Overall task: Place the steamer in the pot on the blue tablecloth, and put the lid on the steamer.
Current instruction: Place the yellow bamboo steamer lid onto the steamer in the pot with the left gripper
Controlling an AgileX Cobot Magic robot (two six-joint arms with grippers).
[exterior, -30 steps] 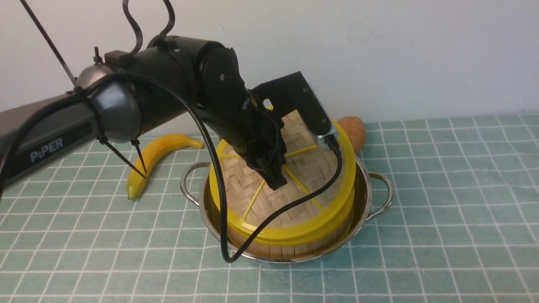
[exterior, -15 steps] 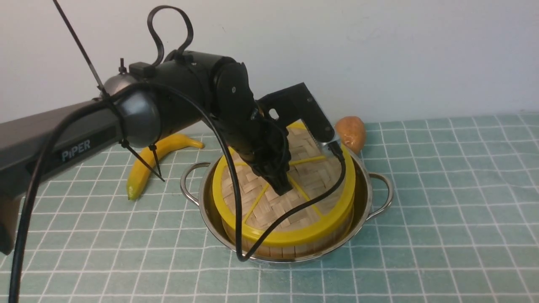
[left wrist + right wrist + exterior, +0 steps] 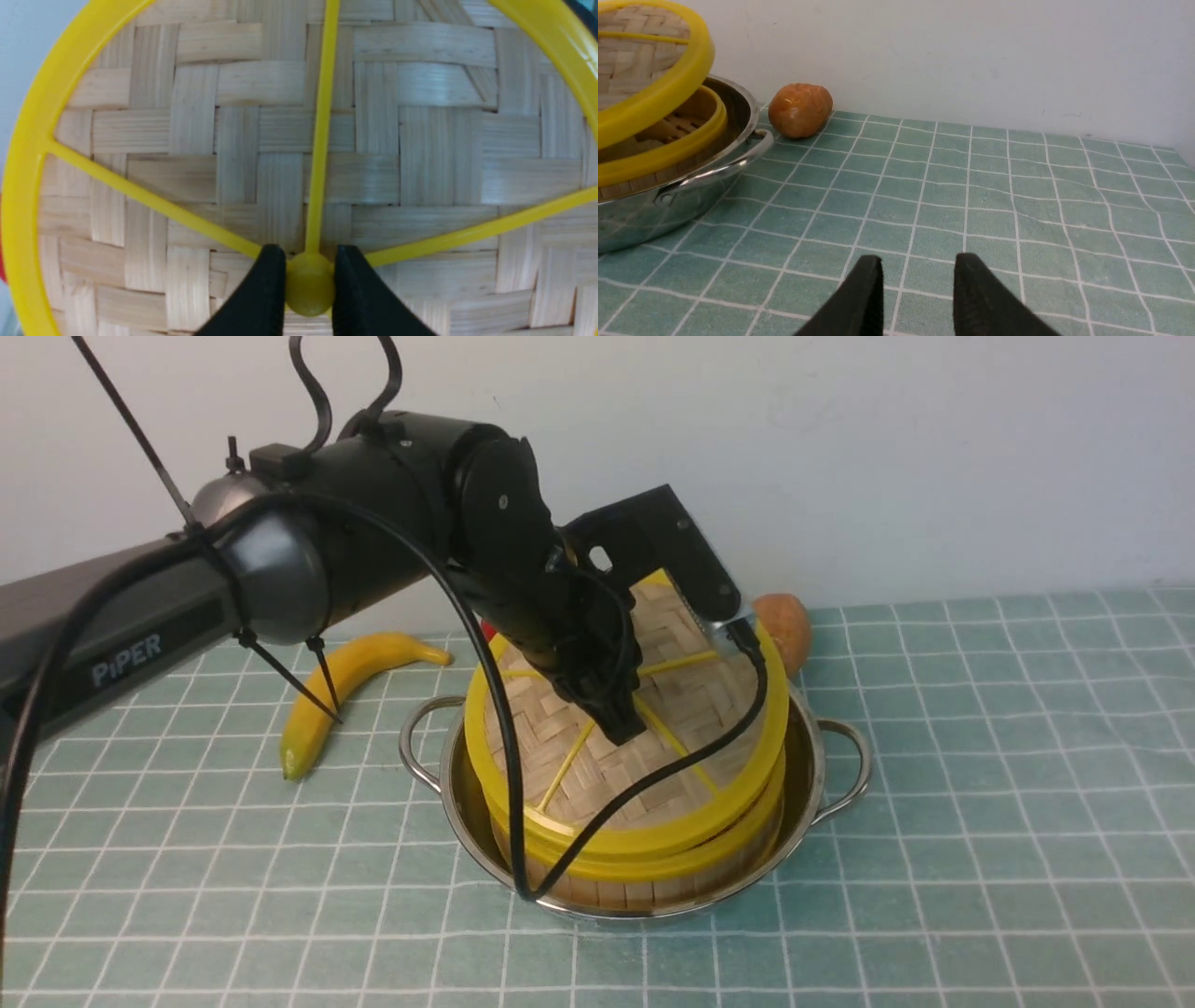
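Observation:
The steamer (image 3: 644, 894) sits inside the pot (image 3: 820, 761) on the blue tablecloth (image 3: 980, 803). My left gripper (image 3: 621, 728) is shut on the lid's yellow centre knob (image 3: 308, 284). The lid (image 3: 597, 775) is tilted over the steamer, its far side raised and its near edge close to the steamer's rim. From the right wrist I see a gap between the lid (image 3: 668, 93) and the steamer (image 3: 668, 151) in the pot (image 3: 644, 214). My right gripper (image 3: 920, 261) is open over bare cloth to the right of the pot, out of the front view.
A yellow banana (image 3: 341, 681) lies on the cloth left of the pot. A brown-orange potato-like lump (image 3: 786, 627) sits behind the pot by the white wall. The pot's wire handle (image 3: 714, 172) sticks out toward my right gripper.
The lid dropped almost flat onto the steamer half a second ago, then rose and tilted again with the left arm. The pot and steamer stayed put.

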